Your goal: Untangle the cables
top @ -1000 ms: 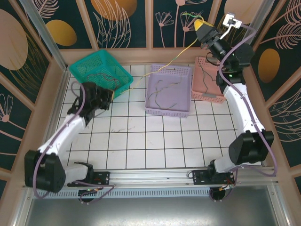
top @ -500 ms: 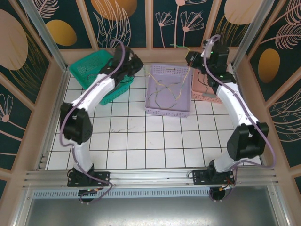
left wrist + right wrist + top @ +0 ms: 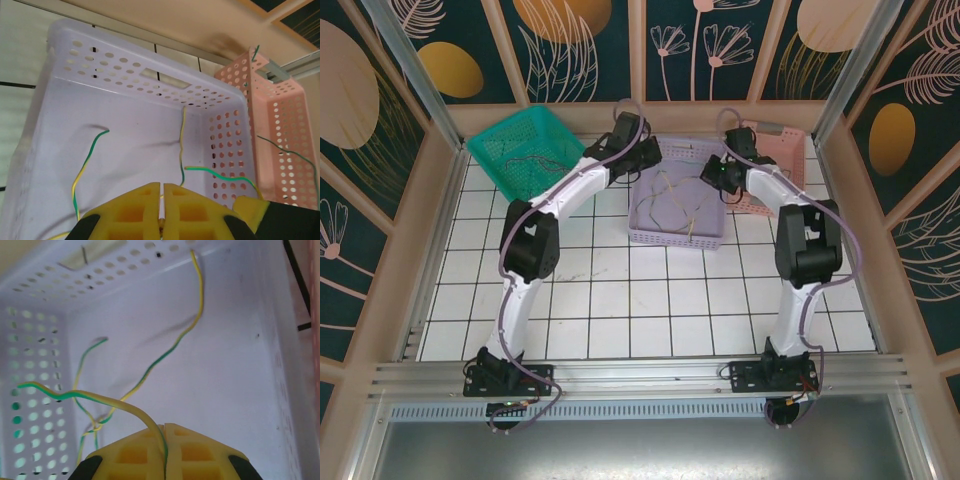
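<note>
Yellow-green cables (image 3: 675, 195) lie slack in the purple basket (image 3: 677, 238). At the basket's back left, my left gripper (image 3: 652, 168) reaches in. In the left wrist view its yellow fingers (image 3: 161, 190) are shut on a thin yellow cable end pinched between them, and more cables (image 3: 182, 145) trail over the basket floor. My right gripper (image 3: 713, 178) reaches in from the back right. It (image 3: 164, 427) is shut on a yellow-green cable (image 3: 100, 397) that arches off to the left, past a twisted knot (image 3: 97, 426).
A pink basket (image 3: 794, 150) stands right of the purple one and holds a green cable (image 3: 287, 152). At the back left, a teal basket (image 3: 525, 150) holds dark cables. The cage's wooden back wall runs just behind the baskets.
Both arms have swung in and down over the purple basket. The left came from beside the teal basket, the right from high at the back. The once-taut cable now hangs slack.
</note>
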`<action>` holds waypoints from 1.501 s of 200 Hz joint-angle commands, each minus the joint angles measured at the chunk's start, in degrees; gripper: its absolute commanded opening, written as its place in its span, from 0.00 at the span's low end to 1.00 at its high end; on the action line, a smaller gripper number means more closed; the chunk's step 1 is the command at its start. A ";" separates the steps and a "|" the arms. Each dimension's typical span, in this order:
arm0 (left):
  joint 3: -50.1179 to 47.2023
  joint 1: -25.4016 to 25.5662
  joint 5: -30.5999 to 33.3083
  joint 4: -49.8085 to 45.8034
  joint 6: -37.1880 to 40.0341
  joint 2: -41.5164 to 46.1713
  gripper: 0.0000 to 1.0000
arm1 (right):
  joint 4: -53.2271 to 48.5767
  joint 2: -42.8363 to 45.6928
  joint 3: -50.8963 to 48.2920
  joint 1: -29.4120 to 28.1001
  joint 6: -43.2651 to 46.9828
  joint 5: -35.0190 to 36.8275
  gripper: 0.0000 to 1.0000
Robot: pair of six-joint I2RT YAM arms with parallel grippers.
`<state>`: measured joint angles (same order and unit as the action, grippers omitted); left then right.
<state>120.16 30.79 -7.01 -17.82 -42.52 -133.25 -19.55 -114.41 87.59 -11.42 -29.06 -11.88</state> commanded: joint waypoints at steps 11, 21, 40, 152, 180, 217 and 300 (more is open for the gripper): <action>4.01 -0.03 -0.06 1.13 2.52 -3.51 0.00 | -3.89 -4.40 6.60 -0.38 -0.24 4.97 0.00; 4.78 -0.06 0.21 1.19 2.61 -4.14 0.00 | -4.27 -5.67 8.11 -0.31 -0.11 5.49 0.00; 7.39 -0.11 1.33 1.28 3.03 -5.32 0.00 | -5.14 -7.01 11.28 -0.27 -0.04 6.26 0.00; 12.45 -0.10 -1.80 -0.71 4.29 -8.72 0.57 | -11.44 -10.82 20.17 -2.49 1.02 8.67 0.33; 12.30 -0.02 -1.83 -1.60 3.59 -4.37 0.72 | -12.22 -7.94 21.94 -2.65 0.73 8.91 0.48; 9.11 -0.07 0.69 -4.70 3.37 1.85 0.77 | -13.85 -4.72 24.80 -2.64 0.58 9.32 0.54; -3.36 -0.97 11.60 -9.76 2.87 20.26 0.89 | -7.38 12.91 12.92 -0.61 2.08 12.11 0.57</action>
<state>122.78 30.63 -0.45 -24.18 -39.27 -119.55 -30.85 -111.37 107.15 -13.32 -28.38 -2.92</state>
